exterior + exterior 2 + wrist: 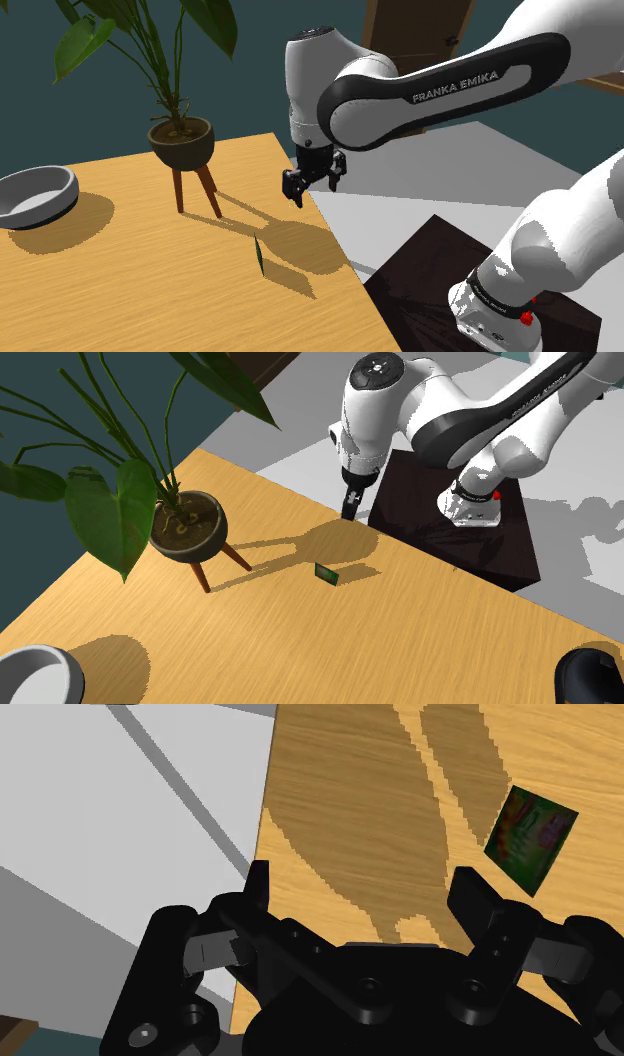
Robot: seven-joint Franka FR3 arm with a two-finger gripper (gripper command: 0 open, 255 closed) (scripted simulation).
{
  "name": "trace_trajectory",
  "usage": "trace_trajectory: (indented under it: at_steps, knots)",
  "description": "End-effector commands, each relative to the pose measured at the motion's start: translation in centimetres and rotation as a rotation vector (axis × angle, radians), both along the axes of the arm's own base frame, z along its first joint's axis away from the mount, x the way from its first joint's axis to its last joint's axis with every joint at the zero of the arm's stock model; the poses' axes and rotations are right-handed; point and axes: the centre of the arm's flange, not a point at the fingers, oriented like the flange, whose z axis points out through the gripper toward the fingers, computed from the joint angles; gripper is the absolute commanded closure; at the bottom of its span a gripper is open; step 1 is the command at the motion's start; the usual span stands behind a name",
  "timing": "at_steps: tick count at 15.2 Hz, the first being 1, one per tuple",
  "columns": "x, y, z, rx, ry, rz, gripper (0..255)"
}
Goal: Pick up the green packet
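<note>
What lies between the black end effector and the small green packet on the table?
Nothing but bare light-wood tabletop, crossed by shadow, separates the black end effector from the flat green packet; the wrist view shows it.

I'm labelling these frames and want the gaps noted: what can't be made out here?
- Green packet: the print is too small to read in the wrist view, and in the shoulder view it is an edge-on sliver.
- Dark object: cut off by the second exterior view's lower right corner, so I cannot tell what it is.
- Bowl: cut off by the shoulder view's left edge.
- Plant: upper leaves cut off by the shoulder view's top edge.
</note>
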Motion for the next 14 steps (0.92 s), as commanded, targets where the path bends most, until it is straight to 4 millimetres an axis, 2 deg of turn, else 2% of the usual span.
trace_trajectory:
  at_steps: [1, 11, 14]
  knots:
    - [0.7, 2.5, -0.9, 0.004, -0.001, -0.018, 0]
    - [6.2, 13.3, -5.7, 0.018, -0.006, -0.097, 0]
    - [6.3, 13.5, -6.8, 0.018, -0.006, -0.099, 0]
